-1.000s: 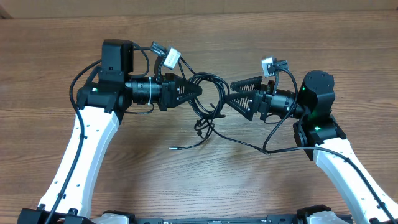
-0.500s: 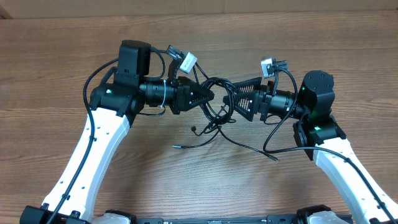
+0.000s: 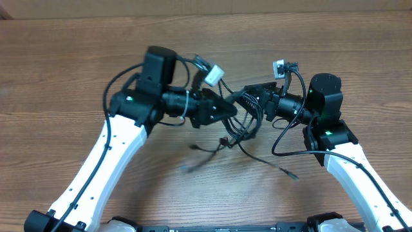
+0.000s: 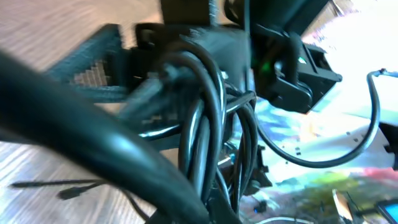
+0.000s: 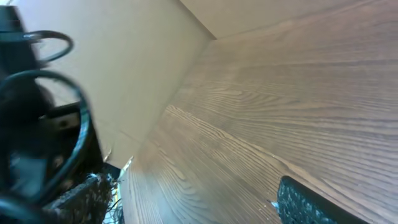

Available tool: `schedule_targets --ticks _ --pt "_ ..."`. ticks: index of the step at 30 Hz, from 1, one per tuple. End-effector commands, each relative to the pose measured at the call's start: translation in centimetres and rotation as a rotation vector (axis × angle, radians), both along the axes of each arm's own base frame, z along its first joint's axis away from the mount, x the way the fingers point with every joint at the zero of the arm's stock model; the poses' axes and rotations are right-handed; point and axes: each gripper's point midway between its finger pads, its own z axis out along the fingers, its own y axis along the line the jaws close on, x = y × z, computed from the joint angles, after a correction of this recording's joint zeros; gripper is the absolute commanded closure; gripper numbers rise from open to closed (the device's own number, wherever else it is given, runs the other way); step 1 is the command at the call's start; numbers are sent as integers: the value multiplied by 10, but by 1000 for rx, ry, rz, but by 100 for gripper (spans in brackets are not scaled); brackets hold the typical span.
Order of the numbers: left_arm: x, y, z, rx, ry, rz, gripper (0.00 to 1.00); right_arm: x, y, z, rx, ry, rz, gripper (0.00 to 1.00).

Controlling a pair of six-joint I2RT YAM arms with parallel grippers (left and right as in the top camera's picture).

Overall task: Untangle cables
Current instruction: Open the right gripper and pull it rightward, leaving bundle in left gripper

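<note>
Since the left arm swung in over the last second, the loose tails by the counter's (image 3: pixel 64 51) near edge got dragged along; one plug end (image 3: pixel 293 175) lies right of middle there. Mid-counter, the cables (image 3: pixel 243 121) hang bunched tighter than before, wedged between both arms. The left claw (image 3: pixel 233 111) looks clamped on the bunch, now almost touching the right claw (image 3: pixel 250 98); that one's fingers sit apart in its wrist view. So the loop went slack, not wider; I'd guess it's a regrip, no real untangling yet.
</note>
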Motion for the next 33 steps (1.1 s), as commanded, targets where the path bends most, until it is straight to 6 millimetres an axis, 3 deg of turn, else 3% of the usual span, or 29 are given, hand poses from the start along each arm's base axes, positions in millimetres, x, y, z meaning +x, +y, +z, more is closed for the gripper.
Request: schedule_targets --ticks 1,3,11,18,24,29,33 --pt "-17 -10 11 -44 2 -73 96 12 -8 -5 -35 19 -95 13" --pt "-23 -11 15 -68 13 -103 96 20 -19 -21 -83 73 -185 13" --pt "-31 -11 22 -109 20 -150 96 30 -43 -50 -184 163 -347 11" --pt "-30 -7 20 -102 45 -137 96 34 -79 -75 -260 262 -483 10" --pt "-18 9 16 -87 87 -77 96 31 -120 -92 -279 370 -580 8" --pt "-13 18 14 -83 108 -47 96 21 -165 -114 -321 494 -712 4" --pt "-15 18 18 -104 103 -65 96 16 -180 -120 -327 536 -752 4"
